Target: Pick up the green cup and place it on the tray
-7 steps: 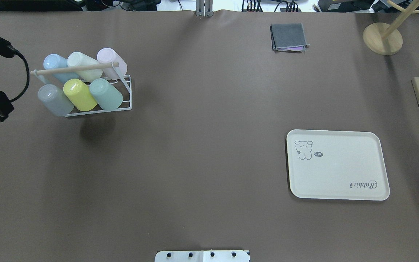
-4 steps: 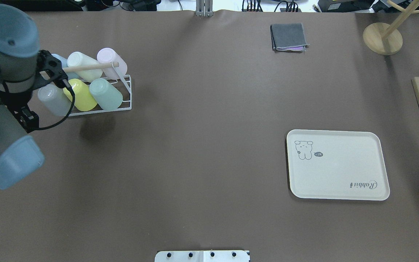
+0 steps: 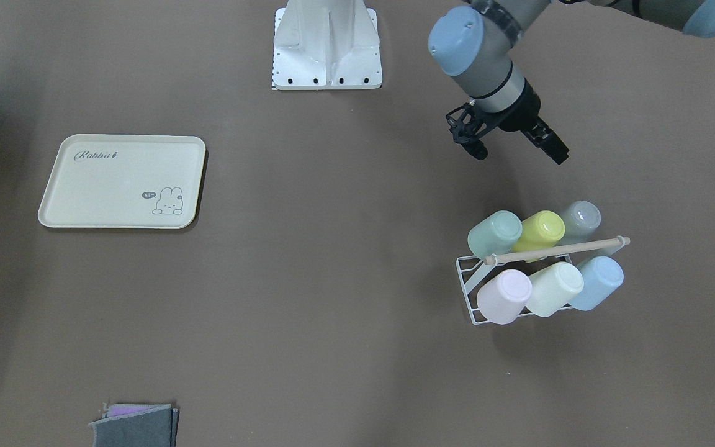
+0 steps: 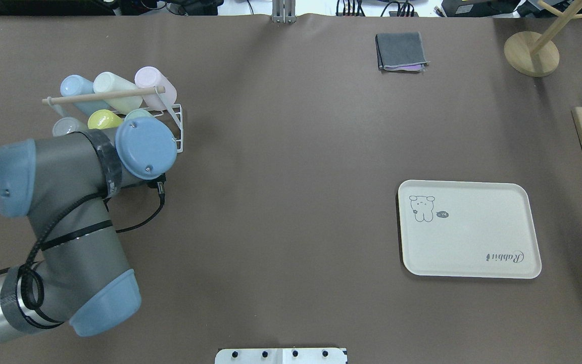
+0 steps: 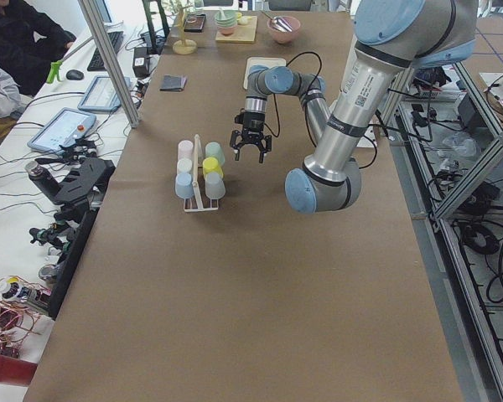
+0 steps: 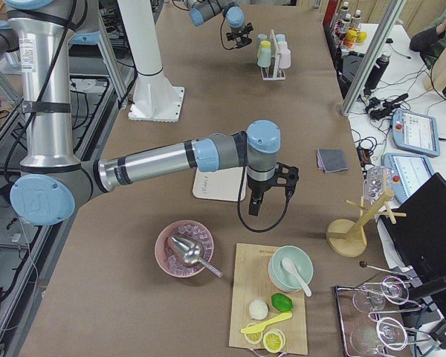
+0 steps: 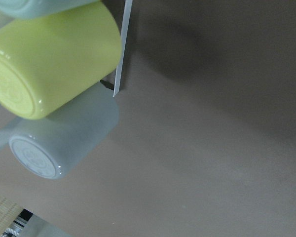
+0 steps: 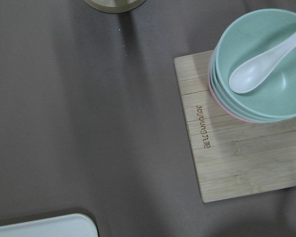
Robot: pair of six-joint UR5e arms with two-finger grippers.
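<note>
Over the white wire cup rack [image 3: 468, 287] a wooden dowel handle [image 3: 556, 250] runs just beyond the mint-green plastic cup [image 3: 494, 233]. A lime-yellow plastic cup [image 3: 540, 230] touches one flank. On the rack's robot side, bare brown table [image 3: 395, 217] lies up to the black left claw [image 3: 519, 155].

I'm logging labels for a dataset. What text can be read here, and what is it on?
"Rabbit", in script, on the tray.
"hi", tiny, in a speech bubble by the tray's rabbit drawing; barely legible.
Brand mark printed sideways on the wooden board: too unclear to read.
</note>
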